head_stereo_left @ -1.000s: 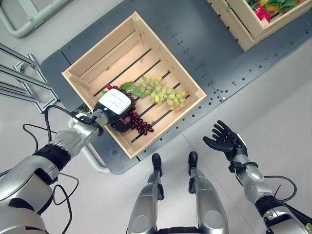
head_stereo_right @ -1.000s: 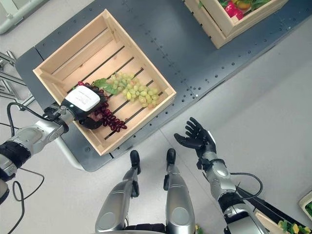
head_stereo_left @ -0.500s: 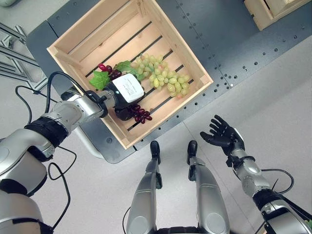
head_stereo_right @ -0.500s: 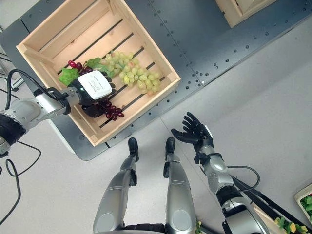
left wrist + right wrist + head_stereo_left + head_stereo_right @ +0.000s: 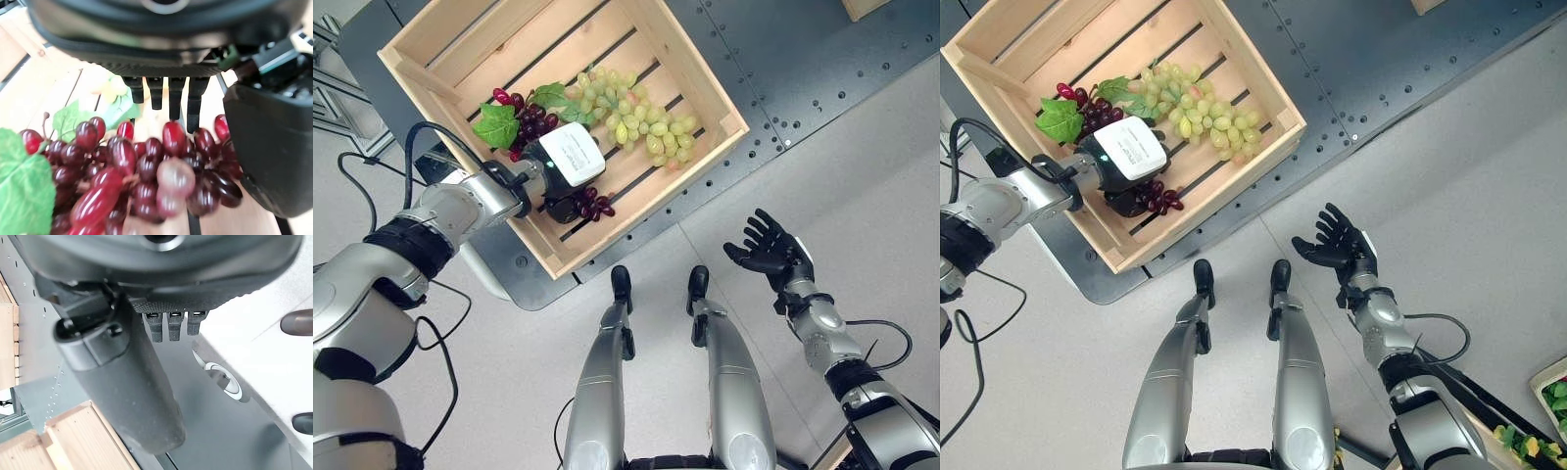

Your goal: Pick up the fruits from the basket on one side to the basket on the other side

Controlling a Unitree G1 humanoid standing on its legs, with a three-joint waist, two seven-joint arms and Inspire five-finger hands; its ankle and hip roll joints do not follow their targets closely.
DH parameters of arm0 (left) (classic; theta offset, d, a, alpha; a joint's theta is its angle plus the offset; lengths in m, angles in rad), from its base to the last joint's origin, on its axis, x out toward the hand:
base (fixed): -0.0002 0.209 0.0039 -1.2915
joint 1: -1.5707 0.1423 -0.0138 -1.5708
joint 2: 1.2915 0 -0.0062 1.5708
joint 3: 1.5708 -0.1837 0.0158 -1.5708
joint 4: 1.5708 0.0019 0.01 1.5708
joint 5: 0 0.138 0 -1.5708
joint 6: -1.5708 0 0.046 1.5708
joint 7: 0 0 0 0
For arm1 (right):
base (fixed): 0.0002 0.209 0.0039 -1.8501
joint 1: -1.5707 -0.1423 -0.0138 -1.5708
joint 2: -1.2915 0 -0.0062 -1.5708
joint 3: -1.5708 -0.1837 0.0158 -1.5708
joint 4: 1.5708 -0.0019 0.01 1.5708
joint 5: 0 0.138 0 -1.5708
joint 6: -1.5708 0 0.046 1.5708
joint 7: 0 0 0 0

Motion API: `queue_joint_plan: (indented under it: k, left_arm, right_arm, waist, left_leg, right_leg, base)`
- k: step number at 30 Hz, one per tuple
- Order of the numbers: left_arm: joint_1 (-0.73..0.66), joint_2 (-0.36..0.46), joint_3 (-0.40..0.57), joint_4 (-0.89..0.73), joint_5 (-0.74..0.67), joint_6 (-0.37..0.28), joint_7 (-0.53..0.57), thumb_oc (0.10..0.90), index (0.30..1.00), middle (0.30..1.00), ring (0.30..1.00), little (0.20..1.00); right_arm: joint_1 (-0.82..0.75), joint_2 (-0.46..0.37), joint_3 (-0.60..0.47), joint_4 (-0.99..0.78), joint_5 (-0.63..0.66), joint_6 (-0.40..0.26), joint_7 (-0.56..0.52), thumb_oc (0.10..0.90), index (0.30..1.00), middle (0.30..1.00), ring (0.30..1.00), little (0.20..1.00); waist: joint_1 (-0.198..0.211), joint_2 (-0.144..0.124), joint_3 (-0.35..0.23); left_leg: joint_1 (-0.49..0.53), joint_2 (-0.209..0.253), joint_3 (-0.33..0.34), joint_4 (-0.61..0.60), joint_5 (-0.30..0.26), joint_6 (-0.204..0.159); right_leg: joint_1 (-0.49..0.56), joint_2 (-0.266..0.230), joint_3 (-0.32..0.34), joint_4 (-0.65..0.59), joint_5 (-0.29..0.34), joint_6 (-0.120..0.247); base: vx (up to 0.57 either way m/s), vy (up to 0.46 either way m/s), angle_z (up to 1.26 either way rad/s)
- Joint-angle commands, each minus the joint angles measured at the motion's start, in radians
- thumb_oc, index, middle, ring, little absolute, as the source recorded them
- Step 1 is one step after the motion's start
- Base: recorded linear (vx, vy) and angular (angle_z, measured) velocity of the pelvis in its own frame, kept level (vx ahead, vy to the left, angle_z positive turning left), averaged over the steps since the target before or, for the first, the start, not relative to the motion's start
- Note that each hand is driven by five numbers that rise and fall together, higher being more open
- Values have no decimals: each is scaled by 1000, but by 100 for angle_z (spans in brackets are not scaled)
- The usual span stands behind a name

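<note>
**Red grapes under the left hand, inside the wooden crate**

Red grapes (image 5: 514, 116) are seen lying on the slatted floor of the wooden crate (image 5: 713, 90), toward the crate's wall nearest the robot's left arm, with green leaves (image 5: 496, 125) at their far end. A bunch of green grapes (image 5: 641, 113) lies beside them, toward the crate's opposite wall, the two bunches touching or nearly so. The left hand (image 5: 564, 174) is placed directly over the lower end of the red bunch. In the left wrist view its fingers (image 5: 168, 100) point down just above the berries and the thumb stands beside them, but whether the bunch is actually pinched cannot be told. The right hand (image 5: 769, 253) is held well apart from the crate, above the pale floor, palm inward with fingers spread and nothing in it.

A weak hold is judged to be the main risk: if only a few berries are caught, the bunch could slip out on lifting and fall back. The trailing leaves could also snag on the green grapes or on the crate's wall as the bunch is raised.
</note>
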Motion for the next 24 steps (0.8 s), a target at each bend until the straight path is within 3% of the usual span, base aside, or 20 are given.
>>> queue_joint_plan:
  k: [1, 6, 7, 8, 9, 16, 24]
  left_arm:
    - [49, 17, 2, 130, 77, 149, -123, 800, 900, 900, 900, 900]
    - [46, 2, 11, 166, 119, 214, -132, 800, 900, 900, 900, 900]
    - [47, -1, 15, 178, 130, 223, -122, 593, 589, 589, 589, 589]
    - [46, -1, 15, 181, 132, 225, -118, 533, 500, 500, 500, 500]
    - [49, -3, 20, 186, 140, 230, -104, 400, 300, 300, 300, 300]
    - [57, -20, 32, 212, 165, 222, -43, 400, 300, 300, 300, 300]
    - [90, -17, 46, 234, 141, 191, -46, 400, 300, 300, 300, 300]
  right_arm:
    - [-27, -36, -27, -70, 46, -59, -29, 800, 900, 900, 900, 900]
    - [-42, -41, -33, -79, 75, -70, -33, 800, 900, 900, 900, 900]
    - [-44, -41, -34, -88, 84, -75, -38, 800, 900, 900, 900, 900]
    - [-44, -41, -36, -90, 86, -77, -37, 800, 900, 900, 900, 900]
    - [-44, -39, -39, -97, 89, -77, -38, 800, 900, 900, 900, 900]
    - [-45, -32, -41, -123, 105, -103, -40, 800, 900, 900, 900, 900]
    - [-52, -36, -46, -135, 112, -107, -52, 800, 900, 900, 900, 900]
  waist:
    - [1, -43, -11]
    - [1, -50, -11]
    - [1, -52, -11]
    - [0, -53, -11]
    - [0, -55, -11]
    - [1, -57, -11]
    - [3, -48, -11]
  left_leg:
    - [-30, 33, 36, 138, -144, -22]
    - [-66, 35, 36, 162, -149, -22]
    - [-76, 33, 33, 168, -150, -22]
    - [-79, 33, 32, 170, -151, -22]
    - [-83, 32, 31, 172, -151, -22]
    - [-83, 30, 34, 172, -154, -18]
    - [-27, 28, 44, 162, -160, -20]
  right_leg:
    - [25, 0, 0, -9, -4, 30]
    - [-6, -6, -2, 6, -3, 30]
    - [-16, -5, 0, 8, -2, 29]
    - [-18, -5, 1, 8, -1, 29]
    - [-22, -5, 3, 10, 0, 30]
    - [-28, -6, 4, 15, 2, 31]
    - [26, -10, -2, -1, 1, 35]
  base:
    - [0, 0, 0]
    - [-33, 26, -1]
    - [0, 0, 0]
    - [-41, 22, 0]
    - [-38, 6, -3]
    - [-45, 8, 0]
    - [-9, 3, 0]
